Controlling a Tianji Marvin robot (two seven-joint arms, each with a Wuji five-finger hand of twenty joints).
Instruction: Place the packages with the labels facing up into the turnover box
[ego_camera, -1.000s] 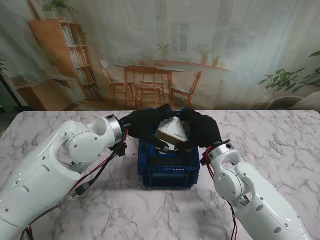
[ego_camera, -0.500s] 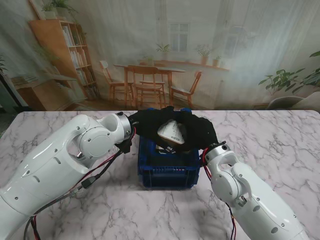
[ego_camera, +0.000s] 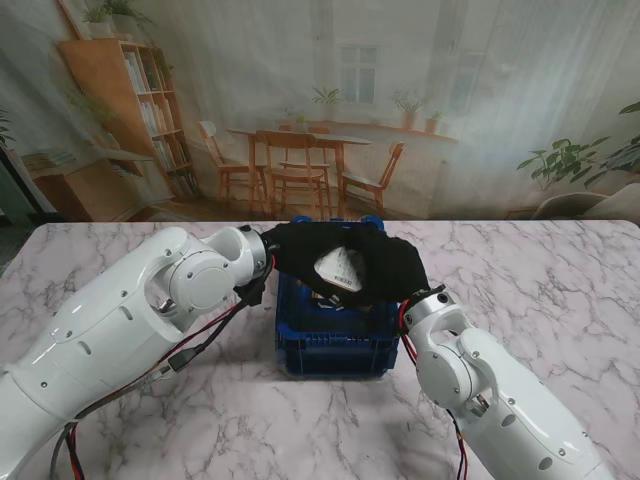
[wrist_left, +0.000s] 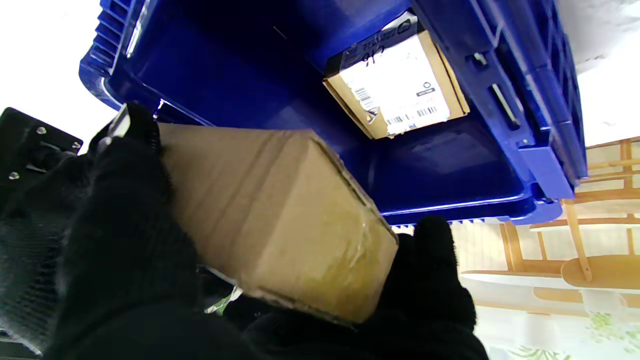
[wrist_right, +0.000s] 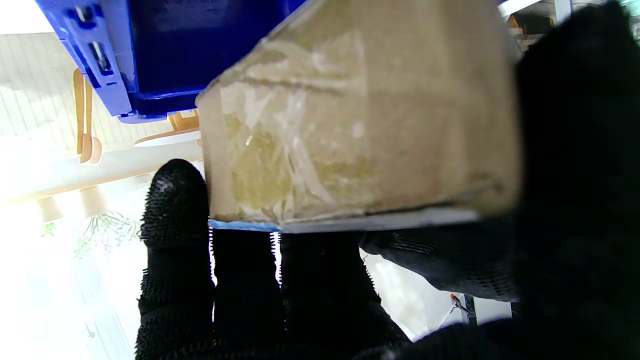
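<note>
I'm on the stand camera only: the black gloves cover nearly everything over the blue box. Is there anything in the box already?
Observer: Yes. The left wrist view shows one package lying on the floor of the turnover box, white label facing up.
Operator: And the one we're carrying, is it in yet?
Observer: Not yet. That held carton sits tilted over the opening, left hand on one end.
Operator: Is the right hand really on it?
Observer: Yes. The right wrist view shows the right hand against the carton's taped end.
</note>
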